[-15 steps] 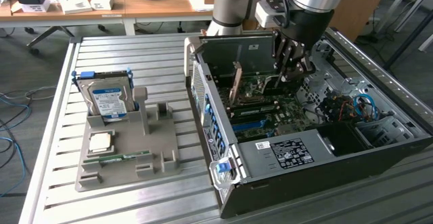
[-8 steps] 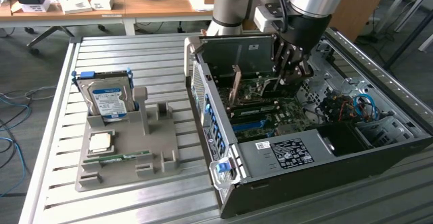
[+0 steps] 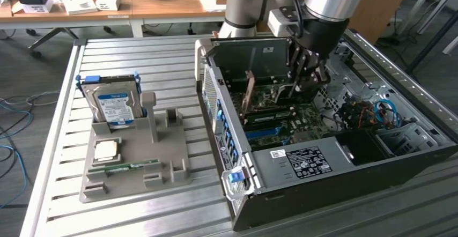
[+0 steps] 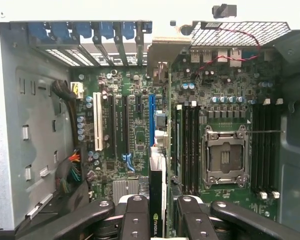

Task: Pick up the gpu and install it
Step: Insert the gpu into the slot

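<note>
Two fingers clamp one gpu, edge-on, over one motherboard.

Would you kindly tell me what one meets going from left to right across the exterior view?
hard drive → holder's empty posts → case wall → tool gripping the gpu → blue cables
</note>
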Controlling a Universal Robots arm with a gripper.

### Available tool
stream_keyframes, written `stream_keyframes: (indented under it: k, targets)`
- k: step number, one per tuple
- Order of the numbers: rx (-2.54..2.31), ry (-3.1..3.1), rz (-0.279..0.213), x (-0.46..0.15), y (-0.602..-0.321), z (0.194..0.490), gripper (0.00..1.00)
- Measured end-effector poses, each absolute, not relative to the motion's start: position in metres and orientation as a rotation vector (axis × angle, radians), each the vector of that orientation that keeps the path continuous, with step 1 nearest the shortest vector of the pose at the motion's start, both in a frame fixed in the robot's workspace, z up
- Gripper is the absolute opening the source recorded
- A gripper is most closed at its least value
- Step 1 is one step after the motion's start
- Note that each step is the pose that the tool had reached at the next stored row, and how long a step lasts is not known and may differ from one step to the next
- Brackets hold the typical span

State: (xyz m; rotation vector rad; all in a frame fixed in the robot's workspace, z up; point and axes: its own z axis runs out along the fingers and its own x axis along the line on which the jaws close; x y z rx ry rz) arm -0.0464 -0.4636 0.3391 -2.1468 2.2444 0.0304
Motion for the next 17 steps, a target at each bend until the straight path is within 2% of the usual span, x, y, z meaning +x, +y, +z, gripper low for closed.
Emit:
stream_keyframes:
  k: [17]
  targets:
    - [-2.147,2.245,0.03,-0.0464,-0.4663,0.3378,0.26]
